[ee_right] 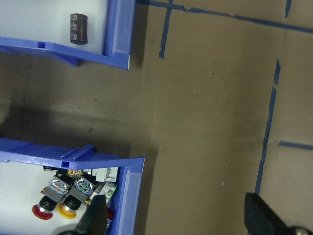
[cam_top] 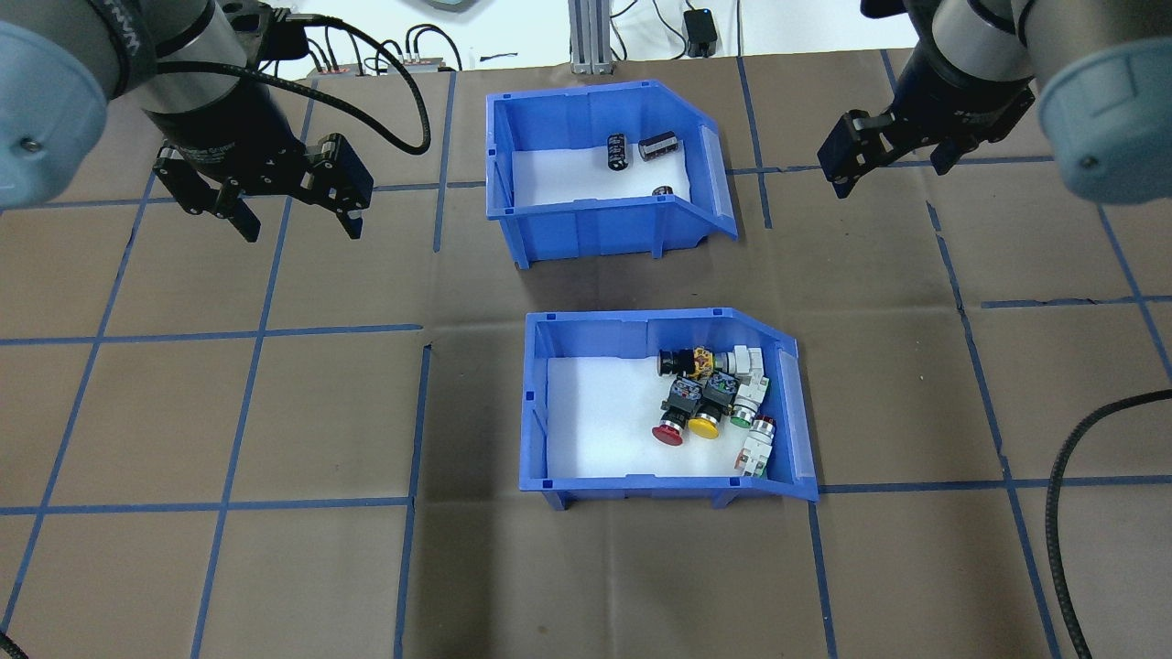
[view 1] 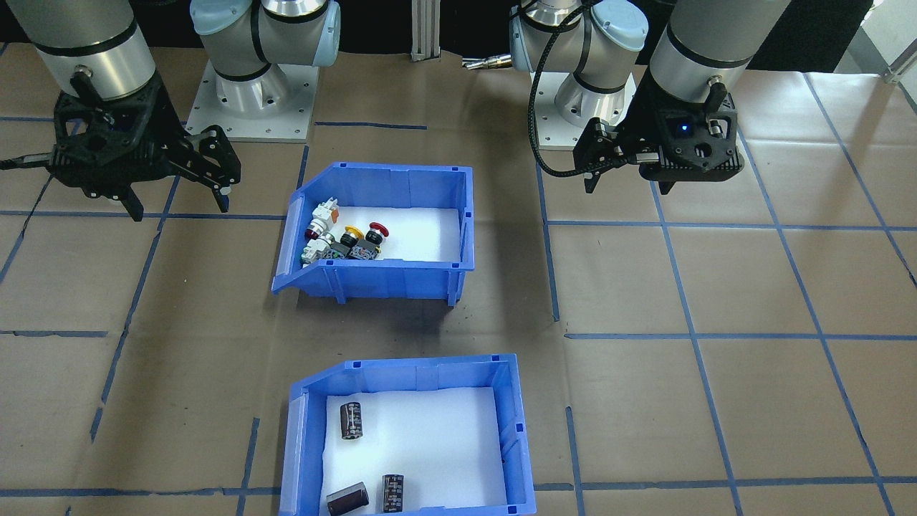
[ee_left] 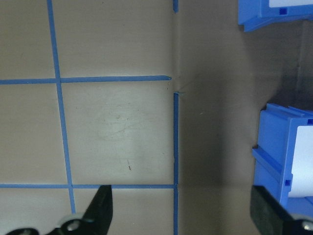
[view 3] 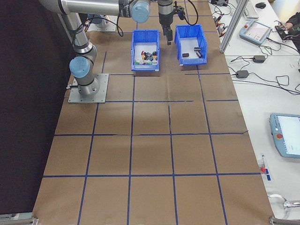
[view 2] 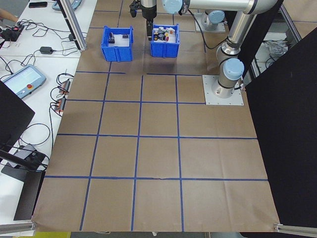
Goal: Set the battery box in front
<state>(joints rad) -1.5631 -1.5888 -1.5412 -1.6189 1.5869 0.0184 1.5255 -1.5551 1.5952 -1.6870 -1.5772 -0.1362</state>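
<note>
The battery box (cam_top: 586, 224) is a blue bin with a white foam floor and three dark cylindrical batteries (cam_top: 618, 152). It stands on the far side of the table, and in the front-facing view the battery box (view 1: 304, 459) is nearest the camera. A corner of the battery box (ee_left: 271, 14) shows in the left wrist view, and its sloped edge (ee_right: 120, 34) in the right wrist view. My left gripper (cam_top: 300, 227) hovers open and empty to its left. My right gripper (cam_top: 888, 177) hovers open and empty to its right.
A second blue bin (cam_top: 536, 403) holding colourful push-button switches (cam_top: 710, 394) stands nearer my base, just behind the battery box. Brown paper with blue tape lines covers the table (cam_top: 229, 412). Cables and devices lie on a side bench (view 2: 29, 79).
</note>
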